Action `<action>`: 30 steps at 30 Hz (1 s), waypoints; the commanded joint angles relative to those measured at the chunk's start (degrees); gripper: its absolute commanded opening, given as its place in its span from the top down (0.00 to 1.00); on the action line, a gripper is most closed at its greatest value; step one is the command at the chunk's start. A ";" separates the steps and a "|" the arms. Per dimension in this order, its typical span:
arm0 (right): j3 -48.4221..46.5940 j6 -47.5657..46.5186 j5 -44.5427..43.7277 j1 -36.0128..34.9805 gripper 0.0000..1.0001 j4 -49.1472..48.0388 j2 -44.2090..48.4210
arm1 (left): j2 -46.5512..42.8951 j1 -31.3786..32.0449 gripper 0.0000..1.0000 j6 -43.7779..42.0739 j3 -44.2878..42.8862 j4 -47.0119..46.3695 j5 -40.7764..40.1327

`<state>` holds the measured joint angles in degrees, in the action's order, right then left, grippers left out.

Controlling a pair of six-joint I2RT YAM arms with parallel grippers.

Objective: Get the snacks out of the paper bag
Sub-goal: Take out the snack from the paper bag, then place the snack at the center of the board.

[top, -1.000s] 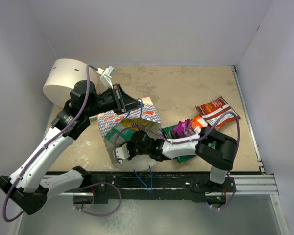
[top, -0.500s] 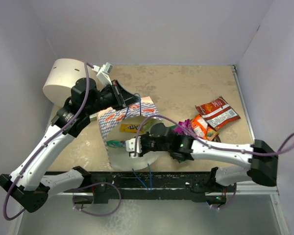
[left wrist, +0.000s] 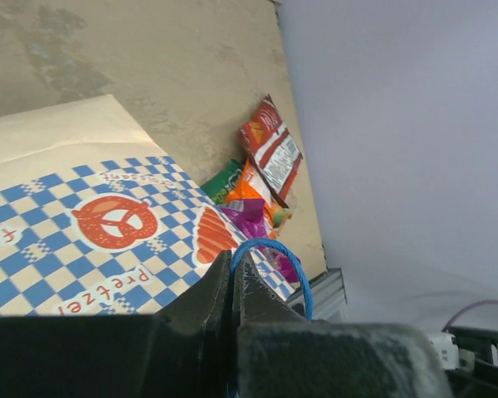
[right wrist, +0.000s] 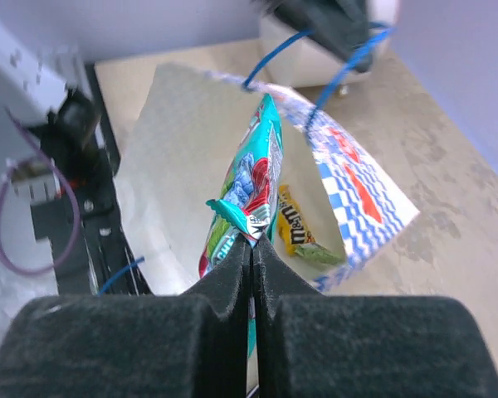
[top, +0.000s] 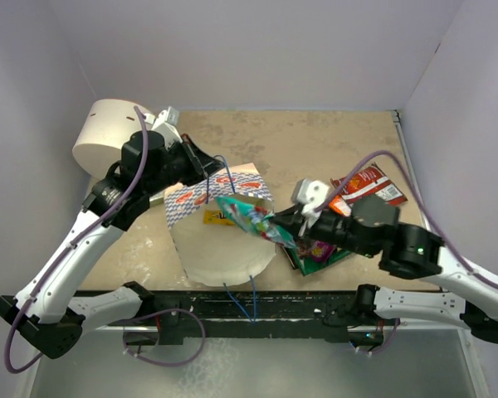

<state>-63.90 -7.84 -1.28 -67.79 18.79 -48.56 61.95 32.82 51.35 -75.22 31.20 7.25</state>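
The paper bag (top: 195,203) lies open on its side, mouth toward the near edge, white inside showing (right wrist: 174,166). My left gripper (top: 201,162) is shut on its blue cord handle (left wrist: 270,249) and holds the upper side up. My right gripper (top: 286,235) is shut on a light teal snack packet (top: 251,217), holding it above the bag's mouth; the packet shows in the right wrist view (right wrist: 253,186). A yellow packet (right wrist: 292,220) and a green one (right wrist: 319,253) lie inside the bag. Red-orange (top: 365,184), magenta (top: 314,247) and green (top: 303,261) packets lie right of the bag.
A big white cylinder (top: 108,133) stands at the back left, behind my left arm. White walls close the back and sides. A metal rail (top: 415,311) runs along the near right edge. The bag's lower blue handle (top: 239,303) hangs over the front edge.
My right gripper has pulled back out of the bag to the right, bringing the teal packet up with it. My left gripper still holds the handle, shifted slightly left.
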 commanded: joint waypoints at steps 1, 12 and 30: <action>-10.51 12.38 -15.23 0.09 1.00 12.80 1.24 | 0.01 -0.04 1.00 -1.03 -3.98 6.42 -9.06; -19.22 16.05 -52.46 2.74 1.00 22.38 -2.87 | 0.17 -0.08 1.00 -1.81 -5.17 8.72 -9.65; -8.43 24.95 2.55 53.80 1.00 6.28 -10.50 | 0.35 -0.05 1.00 -1.34 -4.12 5.97 -3.53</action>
<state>-71.50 10.85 -15.46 -20.38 32.21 -60.49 61.71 32.77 51.31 -78.00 40.27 1.48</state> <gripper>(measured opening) 0.004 0.010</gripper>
